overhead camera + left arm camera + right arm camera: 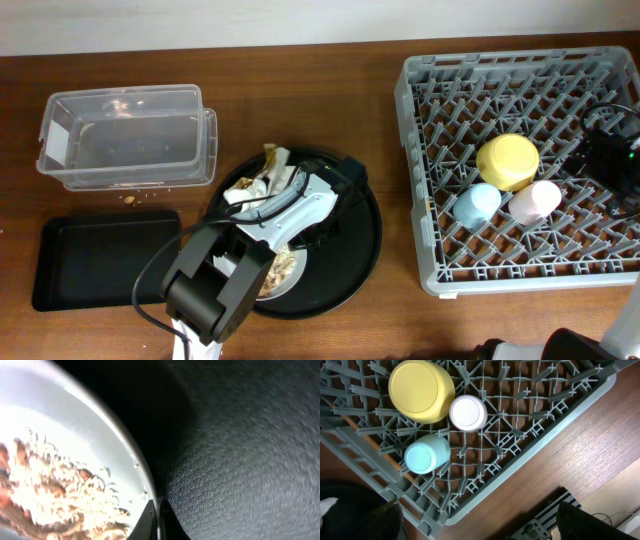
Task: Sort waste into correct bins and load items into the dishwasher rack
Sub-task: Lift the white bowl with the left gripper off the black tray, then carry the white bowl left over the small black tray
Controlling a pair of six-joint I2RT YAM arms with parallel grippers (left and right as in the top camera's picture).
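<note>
Left wrist view: left gripper (159, 522) was pinched shut on the grey plate (75, 420) at its rim. Food scraps (55, 495) lay on the plate, which sat on the round black tray (240, 460). Right gripper (480, 525) hung spread wide above the dishwasher rack (409, 150).

This looks like a robot test bench set up as a dish-clearing station. A brown wood-grain table (300, 90) stands against a plain pale wall (300, 20). On it sit a grey catering-style dishwasher rack (412, 150) holding a yellow bowl (508, 160), a blue cup (477, 205) and a pink cup (535, 202), along with a clear plastic tub (52, 140), a flat black tray (100, 260), and a round black tray (355, 250) carrying a plate (285, 275) of food scraps. A black-and-white robot arm (225, 285) with loose cables reaches over the table. A second arm (610, 150) shows dark at the right edge.
</note>
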